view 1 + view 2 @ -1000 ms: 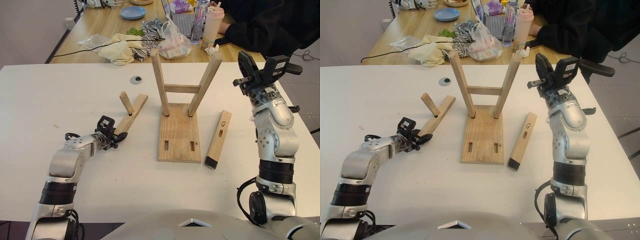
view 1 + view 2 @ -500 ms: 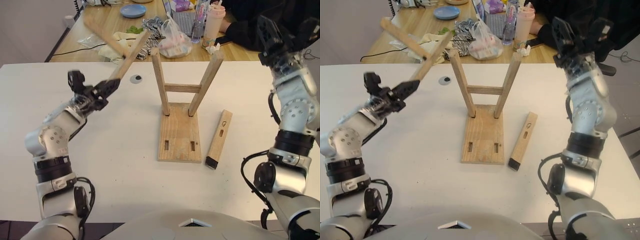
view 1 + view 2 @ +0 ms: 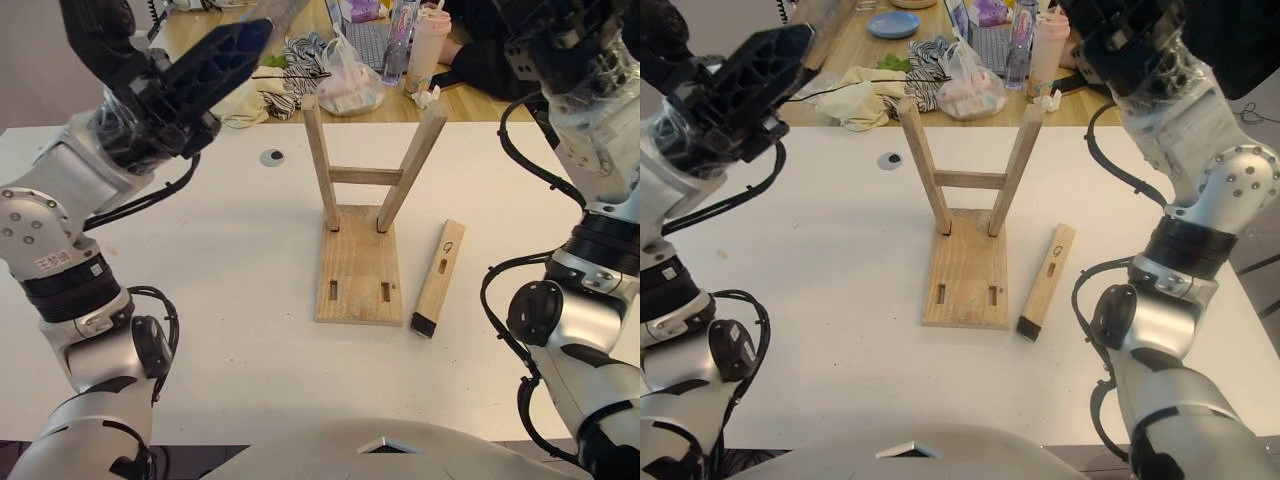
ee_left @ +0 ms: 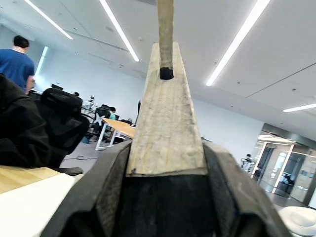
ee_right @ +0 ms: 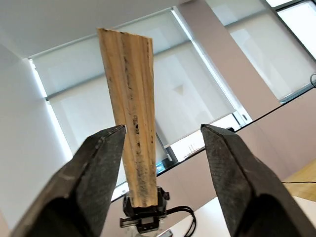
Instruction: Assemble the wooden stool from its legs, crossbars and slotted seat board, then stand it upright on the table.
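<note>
"Where's the leg?"

"My left gripper is clamped on the leg-and-crossbar piece, high at my left, gripped at the end away from the crossbar. Light, stiff, rough wood; I judge it won't slip."

"The other hand?"

"My right gripper gapes, holding nothing. The seat board lies on the smooth white table, two legs standing in it, a loose leg just beside. A cluttered wooden desk stands behind."

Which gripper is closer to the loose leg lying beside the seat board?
Right, probably. The right gripper is raised at the right, on the side where the loose leg lies. The left gripper, holding another leg, is raised at the left, past the seat board.
</note>
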